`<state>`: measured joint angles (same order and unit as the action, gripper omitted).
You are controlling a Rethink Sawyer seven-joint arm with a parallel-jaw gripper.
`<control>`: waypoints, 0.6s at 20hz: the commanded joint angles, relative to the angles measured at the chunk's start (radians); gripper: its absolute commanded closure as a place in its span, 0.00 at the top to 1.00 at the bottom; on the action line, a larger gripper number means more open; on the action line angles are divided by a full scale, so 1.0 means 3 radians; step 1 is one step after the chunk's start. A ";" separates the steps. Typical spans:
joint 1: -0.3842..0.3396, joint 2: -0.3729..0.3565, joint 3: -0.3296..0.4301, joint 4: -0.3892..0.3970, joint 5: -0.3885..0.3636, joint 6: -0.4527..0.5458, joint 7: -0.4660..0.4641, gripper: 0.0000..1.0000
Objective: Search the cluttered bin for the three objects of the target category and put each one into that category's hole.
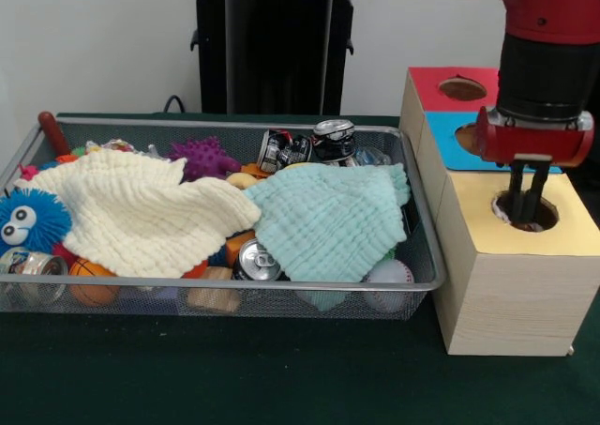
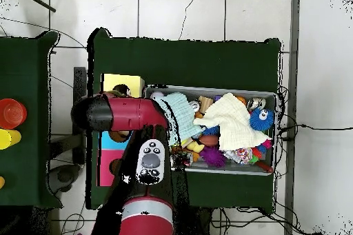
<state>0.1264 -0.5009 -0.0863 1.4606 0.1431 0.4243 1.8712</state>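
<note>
A cream waffle-textured cloth (image 1: 141, 209) and a mint-green waffle-textured cloth (image 1: 328, 219) lie atop clutter in the silver wire-mesh bin (image 1: 234, 298), while the gripper (image 1: 528, 207), nearly closed and holding nothing visible, dips into the yellow-topped box's round hole (image 1: 511, 220).

Blue fuzzy ball (image 1: 26, 220) — cans (image 1: 333, 140) — purple spiky toy (image 1: 203, 157).

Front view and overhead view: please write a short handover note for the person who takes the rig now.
Gripper: its tips are down in the yellow-topped hole; what they hold, if anything, is hidden.
Bin: cream waffle cloth and mint-green waffle cloth lie on top of the clutter.
Done: neither of these two is in the hole yet. The confetti cloth is just visible in the hole.
Left: put both waffle cloths in the hole.
</note>
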 commanded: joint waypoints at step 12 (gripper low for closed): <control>0.0070 -0.0842 -0.0141 0.0691 0.0042 0.0640 0.0536 0.00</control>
<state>0.1571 -0.7129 -0.1140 1.5462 0.1611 0.4754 1.8712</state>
